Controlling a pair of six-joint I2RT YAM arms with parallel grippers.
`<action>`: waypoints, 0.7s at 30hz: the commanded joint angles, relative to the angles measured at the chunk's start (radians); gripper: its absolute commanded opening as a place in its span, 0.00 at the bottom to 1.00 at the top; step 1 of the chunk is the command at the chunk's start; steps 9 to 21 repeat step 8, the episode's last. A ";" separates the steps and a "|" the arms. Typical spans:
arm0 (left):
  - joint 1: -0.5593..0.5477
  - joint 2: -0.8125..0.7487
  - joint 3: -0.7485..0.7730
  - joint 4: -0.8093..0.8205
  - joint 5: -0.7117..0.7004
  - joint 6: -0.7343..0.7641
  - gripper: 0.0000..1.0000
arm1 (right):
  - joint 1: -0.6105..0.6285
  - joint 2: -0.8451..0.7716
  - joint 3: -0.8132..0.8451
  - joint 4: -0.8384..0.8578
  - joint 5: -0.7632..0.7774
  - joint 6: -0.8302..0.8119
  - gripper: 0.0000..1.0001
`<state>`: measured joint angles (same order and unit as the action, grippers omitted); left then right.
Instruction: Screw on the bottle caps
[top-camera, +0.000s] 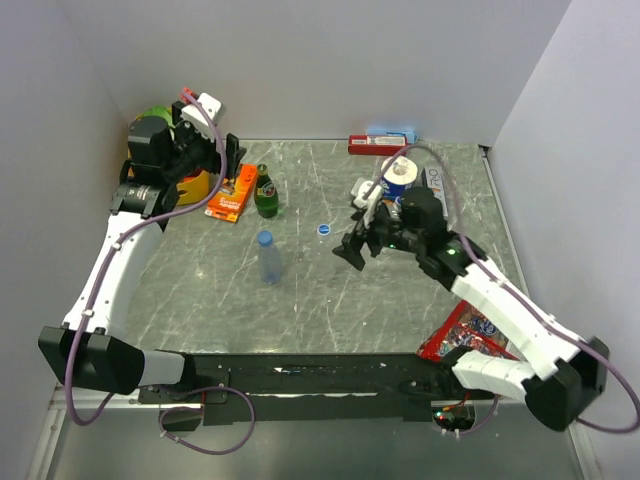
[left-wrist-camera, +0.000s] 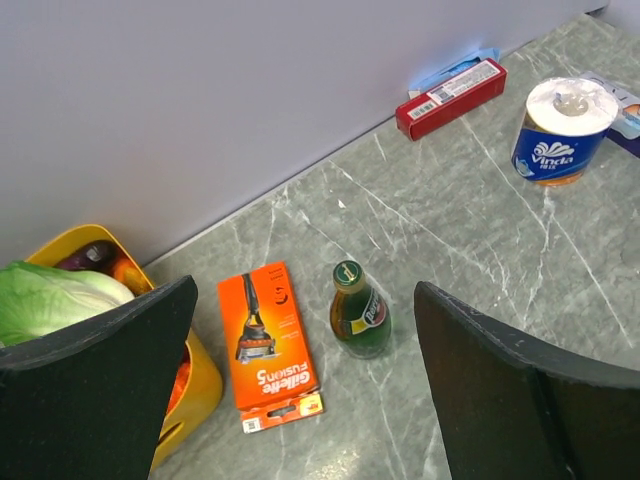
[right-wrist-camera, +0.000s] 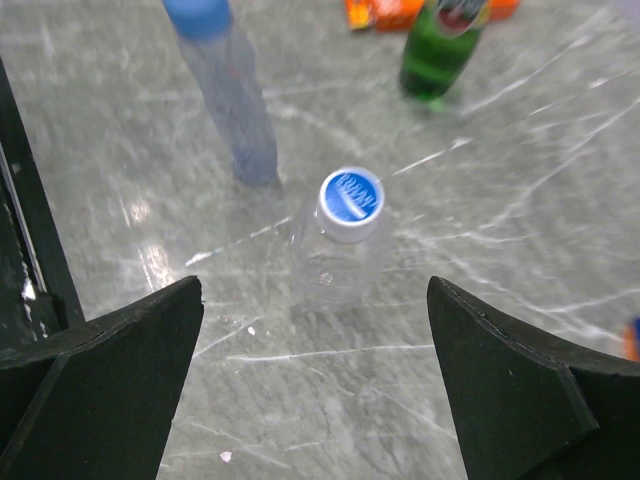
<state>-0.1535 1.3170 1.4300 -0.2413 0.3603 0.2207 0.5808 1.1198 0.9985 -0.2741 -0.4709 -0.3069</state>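
A slim clear bottle (top-camera: 268, 258) with a blue cap on it stands left of centre; it also shows in the right wrist view (right-wrist-camera: 235, 110). A second clear bottle (right-wrist-camera: 338, 255) stands with a blue cap (right-wrist-camera: 351, 196) on its neck; the top view shows mainly that cap (top-camera: 324, 229). My right gripper (top-camera: 353, 236) is open and empty, a little right of this bottle, which stands ahead of and between its fingers (right-wrist-camera: 313, 290). My left gripper (top-camera: 228, 150) is open and empty at the back left, above the table (left-wrist-camera: 303, 295). A third cap, a green one, is on the green glass bottle.
A dark green glass bottle (top-camera: 265, 192) (left-wrist-camera: 358, 312) stands and an orange razor pack (top-camera: 232, 193) (left-wrist-camera: 268, 345) lies at the back left beside a yellow bowl (left-wrist-camera: 205, 385) of vegetables. A blue-and-white paper roll (top-camera: 400, 172) and a red box (top-camera: 375, 145) are at the back. A red snack bag (top-camera: 462, 335) lies front right.
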 joint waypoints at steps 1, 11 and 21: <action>0.005 -0.058 -0.048 0.111 -0.004 -0.067 0.96 | 0.011 -0.081 0.145 -0.154 0.148 0.061 1.00; 0.005 -0.142 -0.199 0.210 -0.067 -0.162 0.96 | 0.008 0.015 0.428 -0.270 0.423 0.098 1.00; 0.005 -0.142 -0.199 0.210 -0.067 -0.162 0.96 | 0.008 0.015 0.428 -0.270 0.423 0.098 1.00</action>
